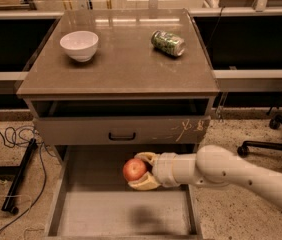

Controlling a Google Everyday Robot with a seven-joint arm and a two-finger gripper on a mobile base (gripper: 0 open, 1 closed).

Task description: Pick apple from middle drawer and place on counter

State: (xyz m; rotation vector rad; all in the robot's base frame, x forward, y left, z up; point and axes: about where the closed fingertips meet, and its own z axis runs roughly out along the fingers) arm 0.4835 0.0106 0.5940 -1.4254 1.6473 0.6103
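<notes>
My gripper clamps the apple above the drawer, and rising straight could clip the upper drawer front, knocking it loose short of the counter.

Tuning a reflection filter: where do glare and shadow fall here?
Camera view: glare streaks the far edge of the counter; the gripper, shut on the apple above the middle drawer, casts a dark shadow on its floor.

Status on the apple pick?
Gripper shut on apple, above the drawer floor. Not on counter yet. Bowl and can sit on counter, well apart.
</notes>
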